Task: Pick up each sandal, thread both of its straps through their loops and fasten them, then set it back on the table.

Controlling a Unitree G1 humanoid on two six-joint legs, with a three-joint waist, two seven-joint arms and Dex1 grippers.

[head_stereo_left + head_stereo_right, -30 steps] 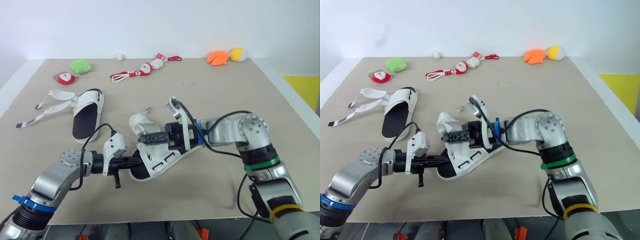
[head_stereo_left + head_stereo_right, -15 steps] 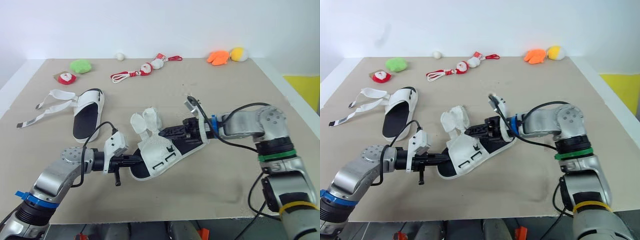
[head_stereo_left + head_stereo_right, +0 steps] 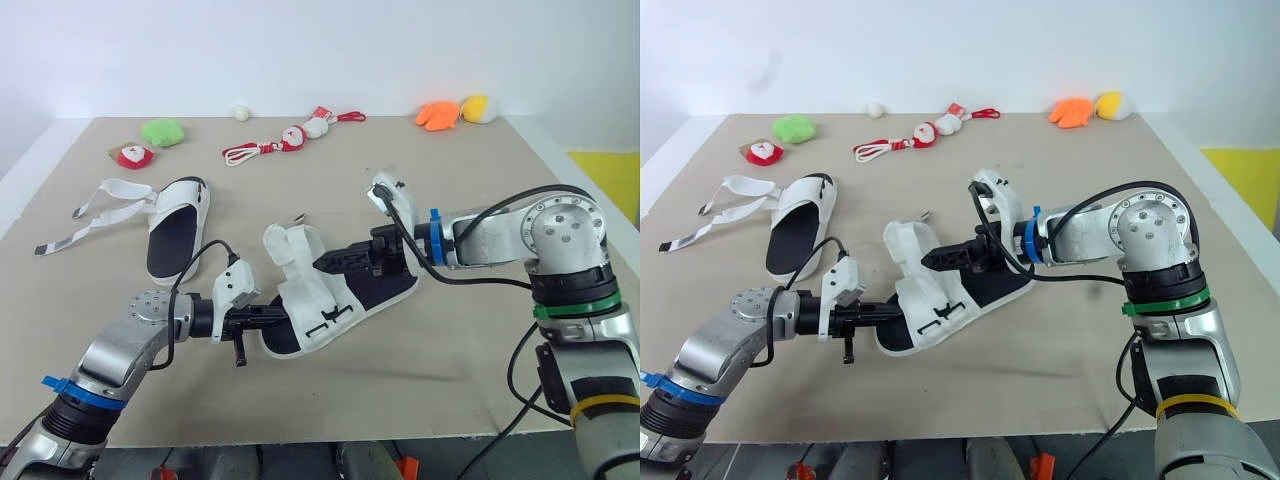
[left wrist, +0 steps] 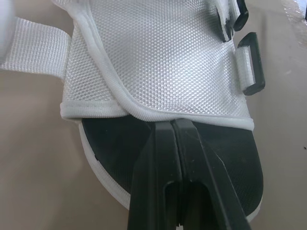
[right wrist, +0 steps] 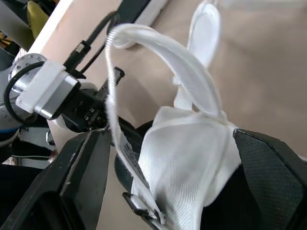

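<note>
Sandal (image 3: 335, 300): laid centre frame on tabletop (image 3: 450, 385). Left gripper (image 3: 266, 317): jaws are pressed closed against its toe hem. Right gripper (image 3: 326, 263): jaws are spread, its upper flanked.

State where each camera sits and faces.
Left eye view: on the head, facing forward and down at the table; both arms show.
Right eye view: beside it, same scene, far sandal at left.
Left wrist view: along the shut left gripper to the near sandal's toe.
Right wrist view: past the open right gripper, across the near sandal toward the left gripper.
Both wrist views share the near sandal.
</note>
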